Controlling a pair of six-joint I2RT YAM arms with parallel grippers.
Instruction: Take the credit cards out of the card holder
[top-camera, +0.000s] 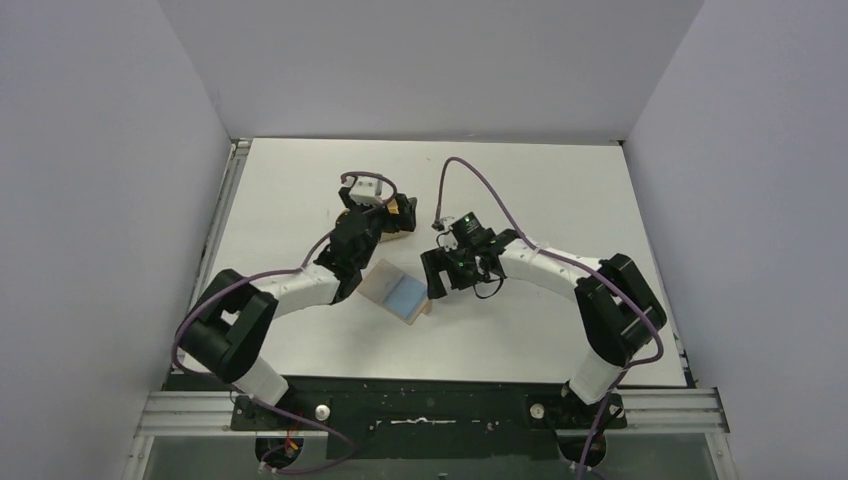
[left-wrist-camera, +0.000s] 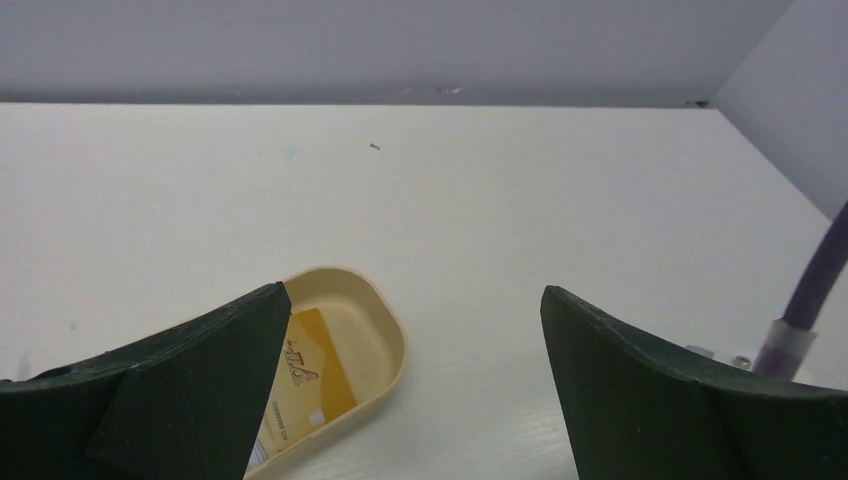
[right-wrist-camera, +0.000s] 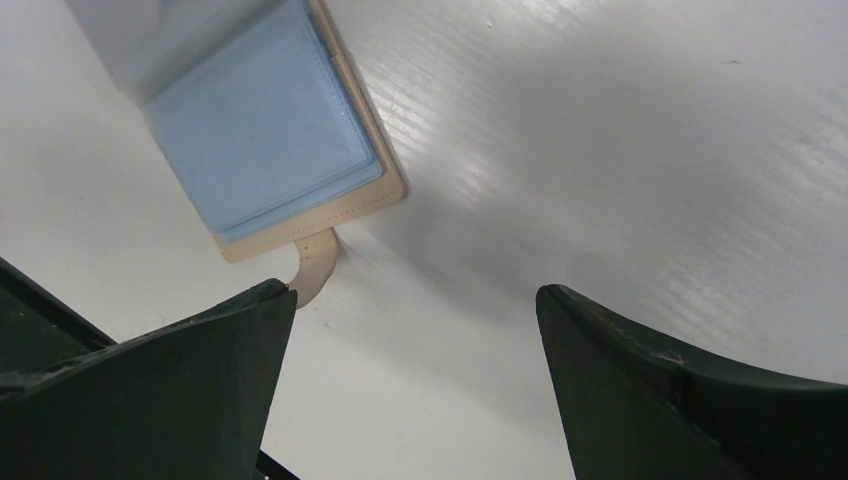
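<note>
The card holder (top-camera: 392, 289) is a tan wallet lying open on the table between the arms. A light blue credit card (top-camera: 407, 295) sits in its right half. In the right wrist view the blue card (right-wrist-camera: 262, 130) lies inside the tan cover (right-wrist-camera: 388, 160), and the snap tab (right-wrist-camera: 315, 266) curls toward my left fingertip. My right gripper (top-camera: 455, 278) (right-wrist-camera: 415, 295) is open and empty, just right of the wallet. My left gripper (top-camera: 375, 212) (left-wrist-camera: 415, 295) is open and empty, over the table beside the oval tray.
An oval tan tray (left-wrist-camera: 385, 325) (top-camera: 402, 216) holds a yellow card (left-wrist-camera: 305, 370) behind the wallet, partly hidden by my left finger. Grey walls enclose the white table on three sides. A purple cable (top-camera: 500, 205) arcs over the right arm.
</note>
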